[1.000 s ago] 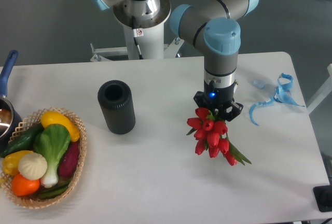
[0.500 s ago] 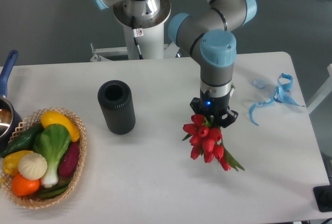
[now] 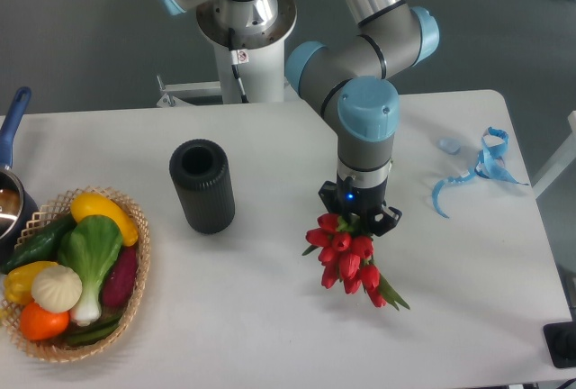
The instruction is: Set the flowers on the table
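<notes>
The end effector [image 3: 358,218] is pointing straight down over the table [image 3: 270,317], right of centre, and is gripping the flowers [image 3: 346,258], a bunch of red tulips, somewhere near their upper end; the fingers themselves are hidden behind the wrist and blooms, so how far they are closed cannot be read directly, but the bunch is hanging from them. The flowers are lying directly below and slightly toward the camera from the end effector, with their long axis running diagonally: red heads massed just under the gripper, green leaf tips trailing down and to the right. Whether the lower end is already touching the table or hanging just above it is not clear from this view. The black vase [image 3: 202,185] is standing upright well to the left, and the blue ribbon [image 3: 477,168] is lying well to the right, so the patch under the bunch is free. The coming move seems to be a short descent followed by letting go, with the bunch settling along that diagonal
</notes>
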